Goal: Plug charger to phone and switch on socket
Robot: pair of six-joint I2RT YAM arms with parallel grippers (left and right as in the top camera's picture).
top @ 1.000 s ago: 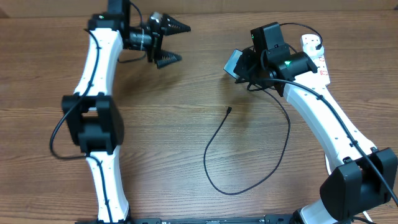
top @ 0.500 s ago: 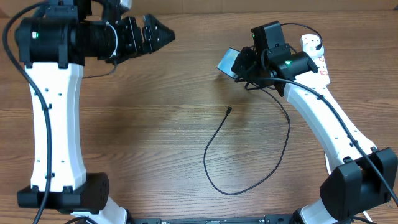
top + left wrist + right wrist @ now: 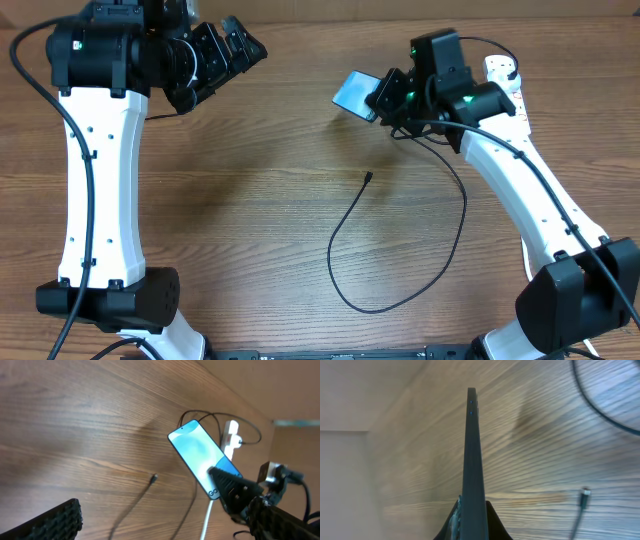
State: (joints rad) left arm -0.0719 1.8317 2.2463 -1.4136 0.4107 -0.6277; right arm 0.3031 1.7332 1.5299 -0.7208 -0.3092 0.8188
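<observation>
The phone (image 3: 352, 93) is lifted off the table, and my right gripper (image 3: 381, 100) is shut on its right end. In the left wrist view the phone (image 3: 197, 452) shows its lit light-blue screen, with the right gripper's fingers (image 3: 226, 486) clamped on its lower end. Seen edge-on in the right wrist view, the phone (image 3: 472, 455) stands between the shut jaws of the right gripper (image 3: 473, 519). The charger (image 3: 345, 225) loops over the table, its small tip (image 3: 369, 178) lying free below the phone. The socket (image 3: 505, 76) lies at the far right, partly behind the right arm. My left gripper (image 3: 243, 52) hangs open and empty at the far left.
The thick white cord (image 3: 209, 519) runs down from the socket area in the left wrist view. One left finger (image 3: 52, 522) shows at the bottom left of that view. The back edge of the table runs just behind both grippers.
My right gripper has carried the phone to the left and turned its screen more towards the left arm. The left arm has swung up and to the left, its gripper staying open.
</observation>
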